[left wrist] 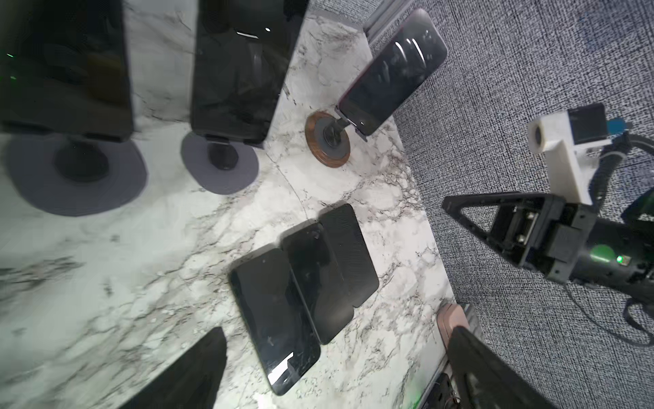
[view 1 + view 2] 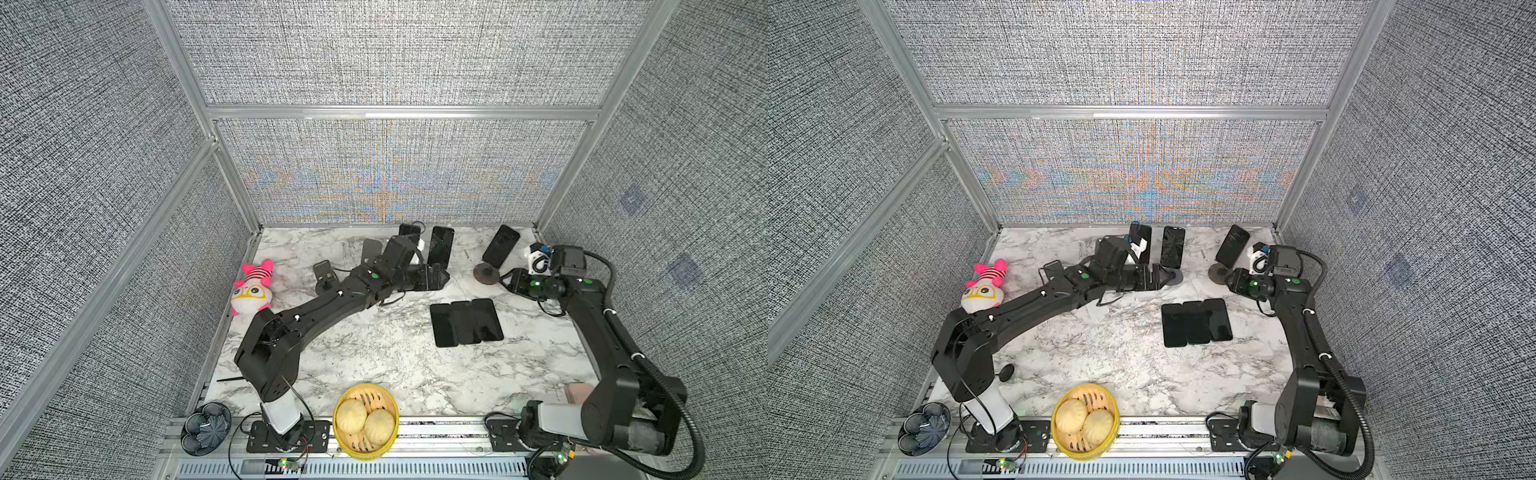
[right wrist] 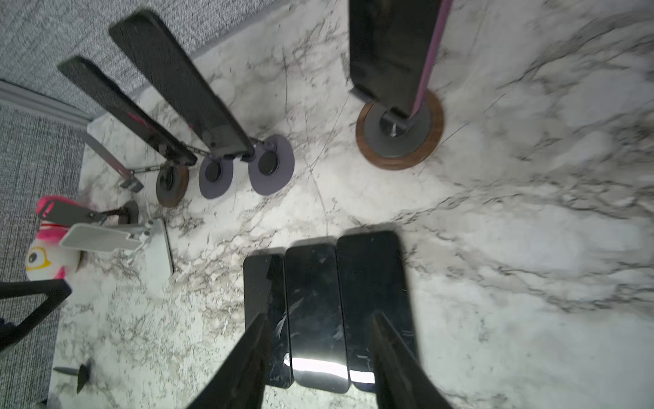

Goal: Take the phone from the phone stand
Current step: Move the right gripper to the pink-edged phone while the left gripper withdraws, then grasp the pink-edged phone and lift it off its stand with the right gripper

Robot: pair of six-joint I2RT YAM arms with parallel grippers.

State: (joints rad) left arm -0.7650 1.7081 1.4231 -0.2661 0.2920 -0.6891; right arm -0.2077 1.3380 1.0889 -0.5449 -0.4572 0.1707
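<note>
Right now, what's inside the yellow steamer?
Two buns, touching each other, sit in the steamer. Bare slats show around them. Anything lying under the buns is covered.

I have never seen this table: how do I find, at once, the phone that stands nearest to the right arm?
Look at the far right corner of the marble table. There a phone leans on a phone stand with a round base. Its base has a brown wooden rim, while the two standing phones further left have plain grey bases, and three phones lie flat.
</note>
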